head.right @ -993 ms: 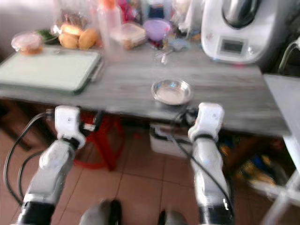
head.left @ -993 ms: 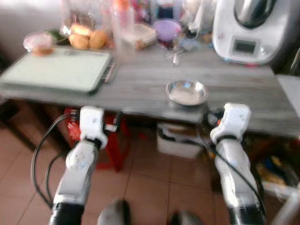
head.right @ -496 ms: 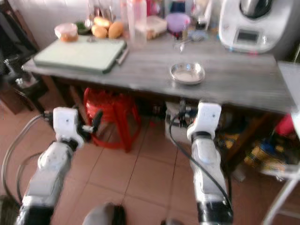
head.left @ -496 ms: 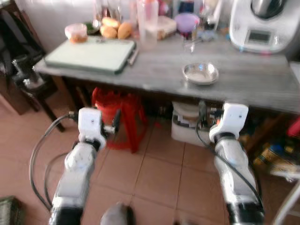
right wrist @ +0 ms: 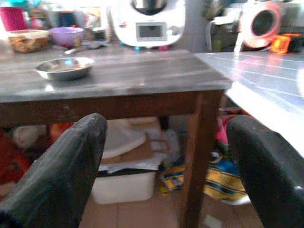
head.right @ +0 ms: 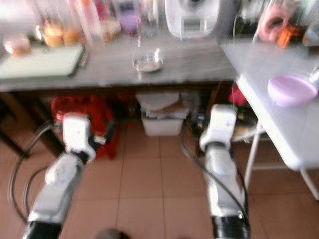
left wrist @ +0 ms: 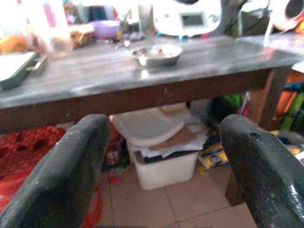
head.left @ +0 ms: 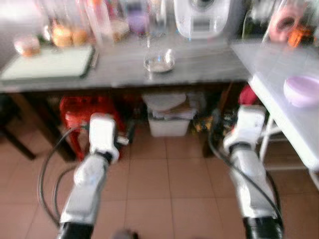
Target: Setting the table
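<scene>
Two pincers, left pincer and right pincer, spread wide, empty. Steel bowl ahead of and below both, on worktop. Likely light, rigid, slippery; best gripped across rim.

Shiny metal bowl on matt grey wood-grain table (streaky finish).
</scene>
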You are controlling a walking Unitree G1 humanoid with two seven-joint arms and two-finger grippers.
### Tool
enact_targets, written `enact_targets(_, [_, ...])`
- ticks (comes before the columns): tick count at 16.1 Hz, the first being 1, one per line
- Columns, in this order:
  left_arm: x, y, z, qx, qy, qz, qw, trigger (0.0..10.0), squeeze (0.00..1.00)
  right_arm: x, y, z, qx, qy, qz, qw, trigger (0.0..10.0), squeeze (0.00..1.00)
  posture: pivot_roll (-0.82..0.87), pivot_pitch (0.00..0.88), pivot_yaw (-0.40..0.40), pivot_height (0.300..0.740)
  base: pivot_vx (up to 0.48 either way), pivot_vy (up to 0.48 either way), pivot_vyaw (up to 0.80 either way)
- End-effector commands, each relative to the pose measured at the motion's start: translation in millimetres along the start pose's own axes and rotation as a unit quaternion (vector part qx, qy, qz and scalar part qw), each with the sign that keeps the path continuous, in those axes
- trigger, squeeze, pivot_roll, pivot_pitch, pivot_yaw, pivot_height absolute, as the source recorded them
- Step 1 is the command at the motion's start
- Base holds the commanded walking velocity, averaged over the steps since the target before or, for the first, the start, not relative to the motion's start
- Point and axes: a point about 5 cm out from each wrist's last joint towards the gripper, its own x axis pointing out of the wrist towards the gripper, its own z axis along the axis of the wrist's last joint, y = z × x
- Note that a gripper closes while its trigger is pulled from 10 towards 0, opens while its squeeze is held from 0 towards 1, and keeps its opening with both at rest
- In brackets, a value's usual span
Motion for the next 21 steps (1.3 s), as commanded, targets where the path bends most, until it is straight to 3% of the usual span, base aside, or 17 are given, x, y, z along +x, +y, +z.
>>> enact_targets(1, [1.0, 5.8, 5.4, 0.008, -0.009, 0.005, 1.000, 10.0, 0.00, 2.5, 5.2, 3.3, 0.003, -0.007, 0.010, 1.000, 10.0, 0.00, -0.03, 0.000, 0.029, 0.740, 0.000, 0.000, 0.00])
enact_targets(11, [0.8, 3.2, 3.9, 0.004, -0.005, -0.003, 1.000, 10.0, 0.00, 2.7, 7.5, 2.4, -0.014, -0.007, 0.023, 1.000, 10.0, 0.00, -0.03, 0.000, 0.032, 0.740, 0.000, -0.408, 0.00])
enact_targets(21, [-1.9, 4.4, 4.0, 0.003, -0.001, -0.003, 1.000, 10.0, 0.00, 2.6, 3.4, 0.4, -0.001, -0.002, 0.010, 1.000, 10.0, 0.00, -0.03, 0.000, 0.034, 0.740, 0.000, -0.476, 0.00])
